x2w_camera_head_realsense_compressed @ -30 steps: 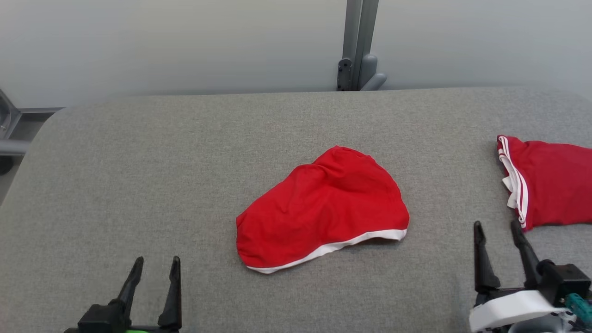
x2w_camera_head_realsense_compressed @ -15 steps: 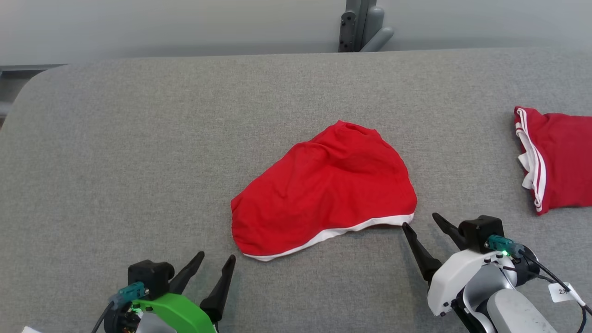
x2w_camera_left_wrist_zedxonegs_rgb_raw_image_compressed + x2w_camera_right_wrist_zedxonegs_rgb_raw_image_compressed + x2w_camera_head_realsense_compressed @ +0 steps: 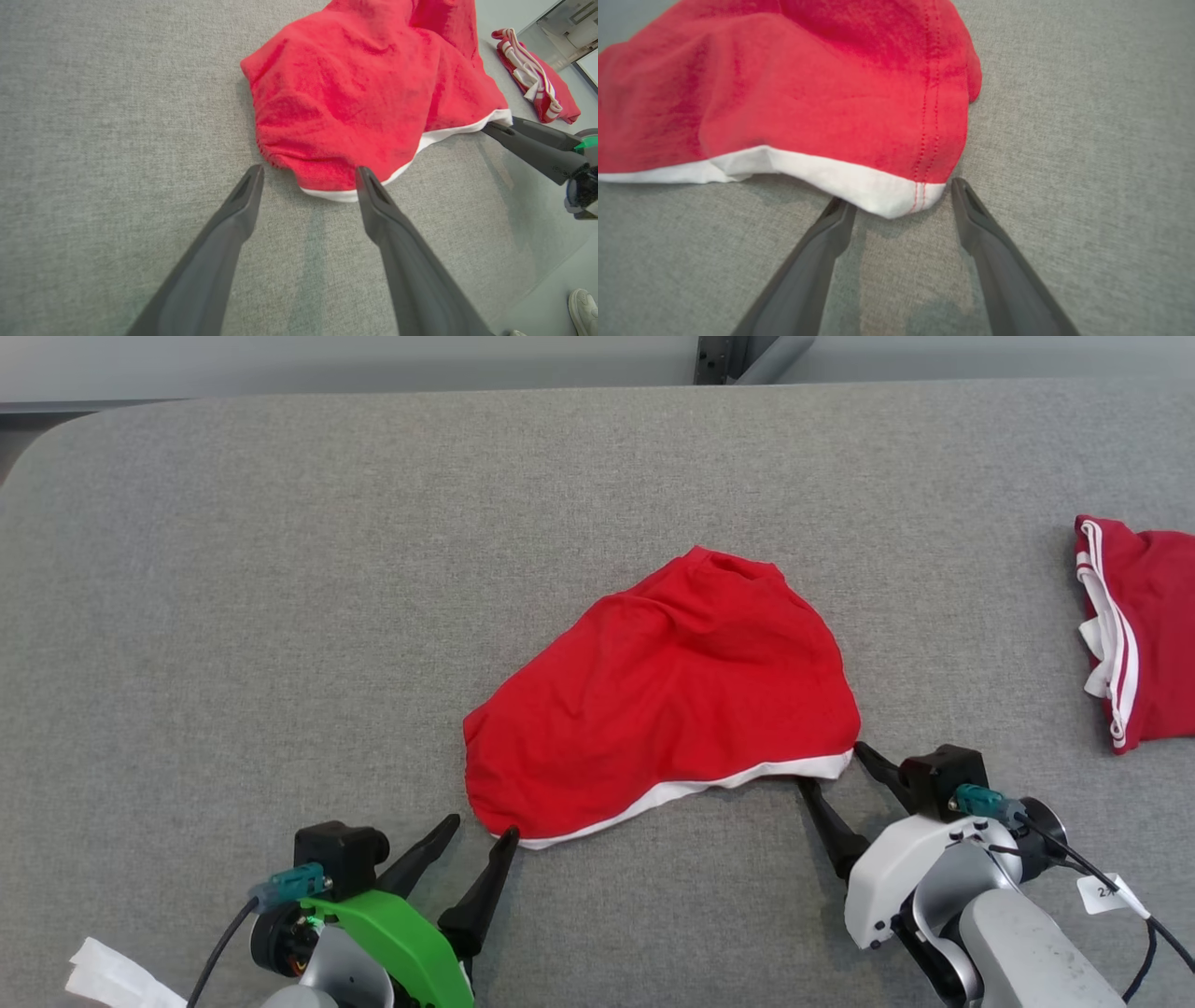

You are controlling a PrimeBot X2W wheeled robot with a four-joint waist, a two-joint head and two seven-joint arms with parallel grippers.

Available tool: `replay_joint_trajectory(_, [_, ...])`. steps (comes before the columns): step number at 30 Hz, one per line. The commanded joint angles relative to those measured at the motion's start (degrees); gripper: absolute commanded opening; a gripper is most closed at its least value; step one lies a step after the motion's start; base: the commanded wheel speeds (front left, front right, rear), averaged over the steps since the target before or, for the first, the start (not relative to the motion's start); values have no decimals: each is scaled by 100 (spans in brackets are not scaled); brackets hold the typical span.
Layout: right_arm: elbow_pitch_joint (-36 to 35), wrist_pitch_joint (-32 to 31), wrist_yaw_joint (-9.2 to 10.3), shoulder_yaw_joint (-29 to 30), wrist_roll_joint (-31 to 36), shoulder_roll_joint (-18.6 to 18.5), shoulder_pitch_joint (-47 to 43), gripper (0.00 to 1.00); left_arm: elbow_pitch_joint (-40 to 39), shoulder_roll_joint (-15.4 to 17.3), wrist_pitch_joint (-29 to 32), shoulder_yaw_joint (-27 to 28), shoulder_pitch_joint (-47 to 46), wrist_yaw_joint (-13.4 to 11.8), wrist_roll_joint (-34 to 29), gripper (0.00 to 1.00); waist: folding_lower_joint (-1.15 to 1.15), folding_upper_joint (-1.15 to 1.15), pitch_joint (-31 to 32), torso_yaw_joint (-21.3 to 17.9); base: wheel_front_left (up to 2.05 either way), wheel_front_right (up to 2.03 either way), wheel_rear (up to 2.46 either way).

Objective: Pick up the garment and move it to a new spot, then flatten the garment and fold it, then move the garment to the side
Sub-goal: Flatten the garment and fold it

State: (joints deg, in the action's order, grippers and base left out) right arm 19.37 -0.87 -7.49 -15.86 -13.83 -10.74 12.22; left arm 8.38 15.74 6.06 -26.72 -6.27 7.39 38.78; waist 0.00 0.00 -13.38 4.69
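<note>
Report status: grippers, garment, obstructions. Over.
Left gripper, jaws open, at left hem corner. Right gripper, jaws open, straddling right hem corner. Red garment crumpled, not gripped. Second red garment off right, apart.

Red garment (image 3: 663, 709) (white hem) lies bunched centrally; perhaps shorts.

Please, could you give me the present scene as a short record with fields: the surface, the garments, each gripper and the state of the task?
surface: grey fabric-covered table
garment: red, white hem, crumpled, at the table's middle
left gripper: open, tips at the hem's left corner, nothing held
right gripper: open, tips around the hem's right corner, nothing held
other item: second red garment, white stripes, near the table's right edge
task state: garment not yet lifted
</note>
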Motion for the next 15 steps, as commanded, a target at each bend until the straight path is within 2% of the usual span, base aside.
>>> replay_joint_trajectory(1, [50,52,-1,-19,33,3,81,100,38,62,-60,-46,-114,18,45,100,0,0,-52,-14,0,0,0])
replay_joint_trajectory(15, [265,204,-1,-118,-1,32,248,100,409,319,-326,-581,-458,18,445,100,0,0,-202,-64,0,0,0])
